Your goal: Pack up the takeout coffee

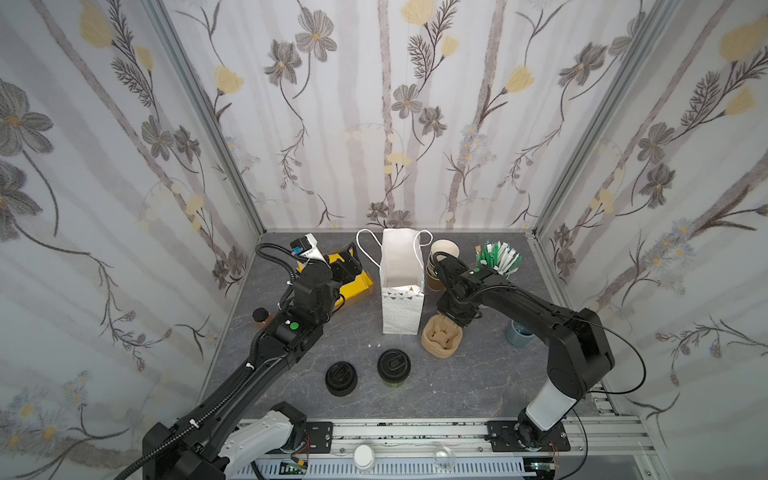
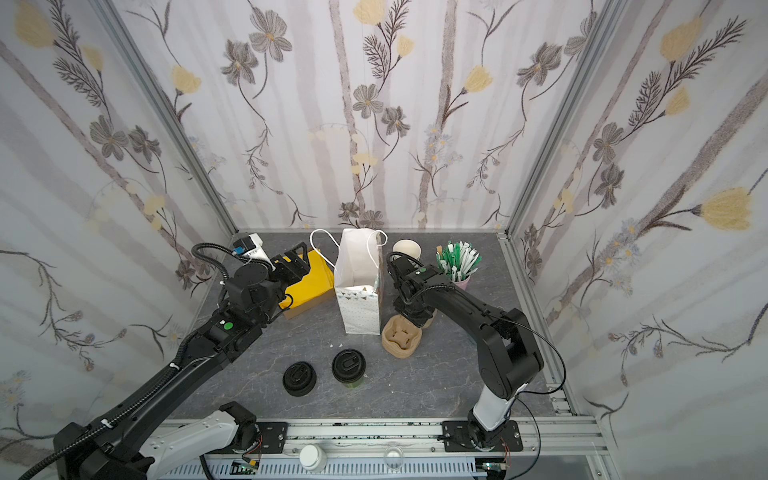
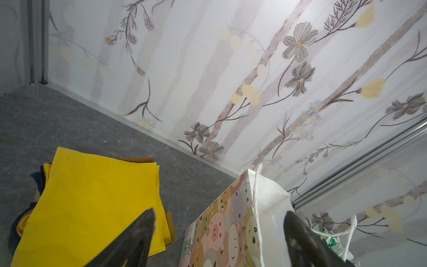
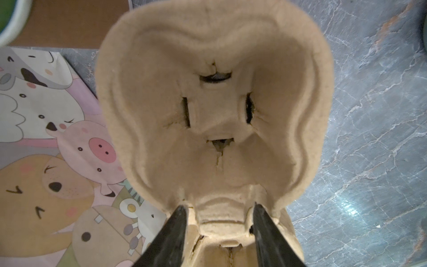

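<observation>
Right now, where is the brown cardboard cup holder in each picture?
In a top view: the pulp cup carrier sits just right of the cartoon-animal paper bag, by its base.
In a top view: the carrier is again right of the bag's base.
Left wrist view: not in it.
Right wrist view: it fills the middle.
Shared landmark: the bag, in all four.
</observation>
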`<action>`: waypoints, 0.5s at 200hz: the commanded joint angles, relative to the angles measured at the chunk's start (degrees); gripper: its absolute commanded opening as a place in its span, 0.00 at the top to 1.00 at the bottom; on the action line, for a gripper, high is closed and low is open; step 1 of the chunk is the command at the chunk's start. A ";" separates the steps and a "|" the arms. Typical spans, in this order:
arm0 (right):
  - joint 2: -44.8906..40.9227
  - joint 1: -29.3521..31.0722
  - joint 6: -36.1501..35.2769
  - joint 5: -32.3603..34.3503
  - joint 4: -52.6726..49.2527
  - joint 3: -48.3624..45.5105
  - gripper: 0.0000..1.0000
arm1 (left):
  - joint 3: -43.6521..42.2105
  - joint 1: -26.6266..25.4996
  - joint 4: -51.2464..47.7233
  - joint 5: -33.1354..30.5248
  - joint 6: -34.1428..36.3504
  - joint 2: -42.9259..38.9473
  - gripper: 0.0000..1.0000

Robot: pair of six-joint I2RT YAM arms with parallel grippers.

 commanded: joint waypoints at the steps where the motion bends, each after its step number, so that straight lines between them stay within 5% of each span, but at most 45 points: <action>1: 0.49 -0.01 -0.30 0.92 0.63 0.47 0.53 | -0.41 0.09 2.08 -0.42 -0.66 -0.28 0.13; 100: 2.07 0.54 -0.42 1.84 -1.52 2.10 0.57 | -1.37 0.22 2.04 -0.82 -0.92 -1.39 0.13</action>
